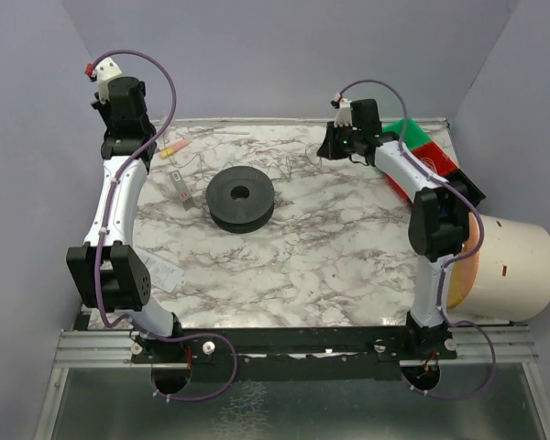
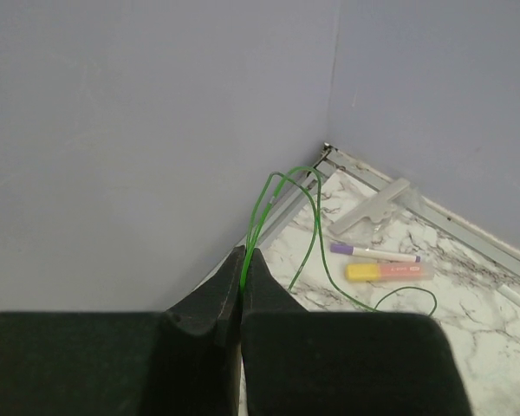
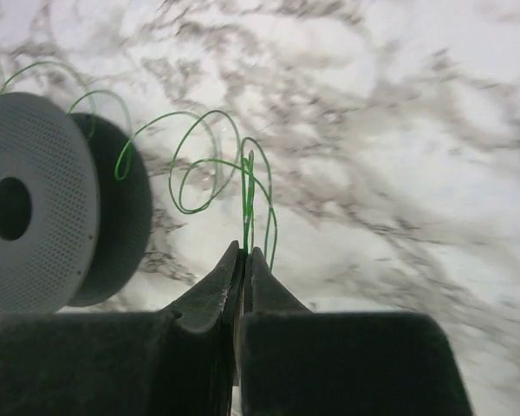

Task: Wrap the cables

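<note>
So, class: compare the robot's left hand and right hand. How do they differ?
The left hand faces the blue wall corner; the right hand faces the marble table and spool. The left hand's green wire trails in long loops; the right hand's wire curls tightly. Both are shut on thin green wire.

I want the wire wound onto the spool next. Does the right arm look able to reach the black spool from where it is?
Probably yes: the spool lies close beside the right hand, with only bare table and loose loops of green wire between. That hand is shut on the wire, though.
</note>
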